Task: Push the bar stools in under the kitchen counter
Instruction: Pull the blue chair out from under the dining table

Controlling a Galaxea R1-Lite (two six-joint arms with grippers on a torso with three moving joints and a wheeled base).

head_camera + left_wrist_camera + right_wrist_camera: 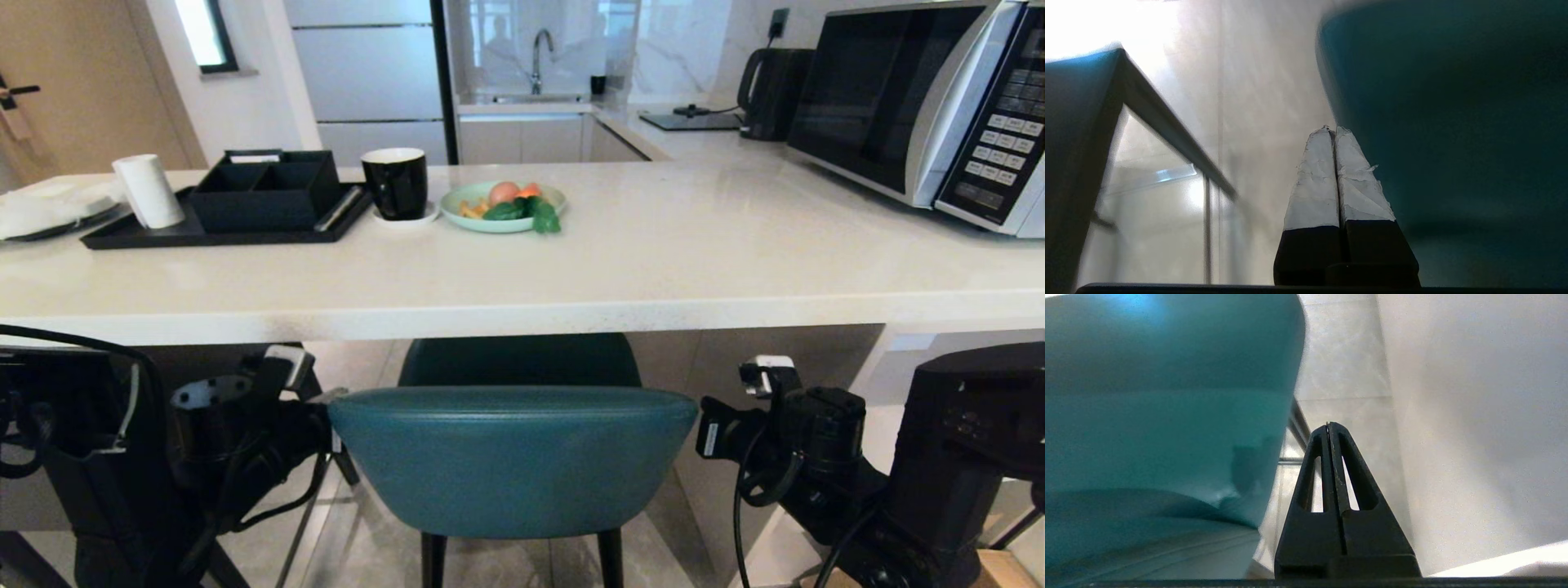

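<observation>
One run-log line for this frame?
teal stool: seat partly under kitchen counter | left gripper, right gripper: shut, flanking backrest

Teal bar stool (513, 457): curved, rounded back upright and facing the viewer, 2 black legs visible below it, seat (519, 361) reaching in beneath the counter's front edge. Kitchen counter (653, 269): long, thick, glossy white slab spanning the head view, its underside open above the stool. In both wrist views the stool's teal back appears close beside the fingers.
</observation>
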